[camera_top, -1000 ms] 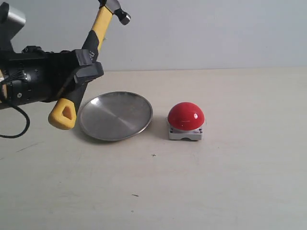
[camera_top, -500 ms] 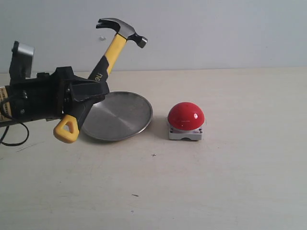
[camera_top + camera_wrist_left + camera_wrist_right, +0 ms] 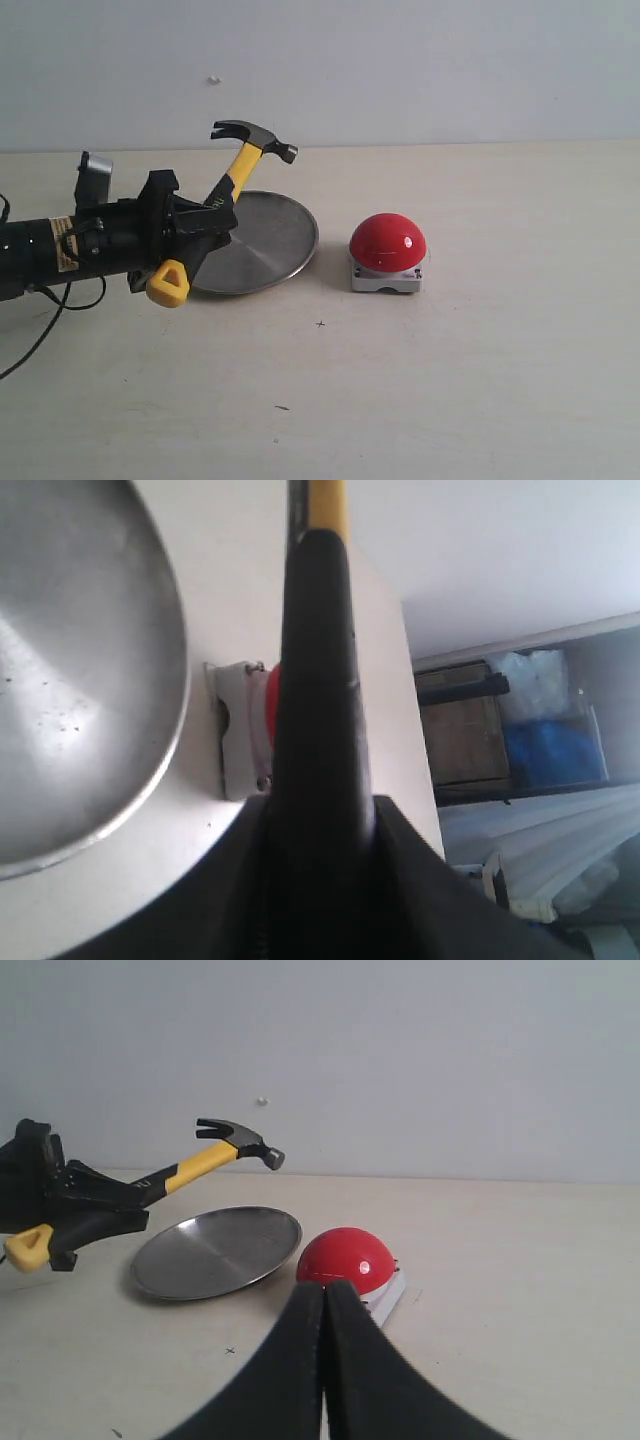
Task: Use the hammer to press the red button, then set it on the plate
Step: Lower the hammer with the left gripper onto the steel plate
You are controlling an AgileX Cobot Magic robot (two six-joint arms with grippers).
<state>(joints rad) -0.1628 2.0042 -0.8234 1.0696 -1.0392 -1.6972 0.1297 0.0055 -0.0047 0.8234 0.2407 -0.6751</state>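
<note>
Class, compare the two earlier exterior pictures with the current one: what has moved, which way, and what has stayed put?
The left gripper has come down toward the table, carrying the hammer with it. The hammer's head has dropped from the top of the exterior view to just above the far edge of the plate. The grip on the handle is unchanged. The plate and the red button have not moved.

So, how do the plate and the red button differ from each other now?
The plate is flat, shallow silver metal; the button is a glossy red dome on a grey base. The plate is wider than the button. In the exterior view the left claw, shut on the hammer, hides part of the plate, while the button shows whole. Both rest on the table, side by side, not touching.
</note>
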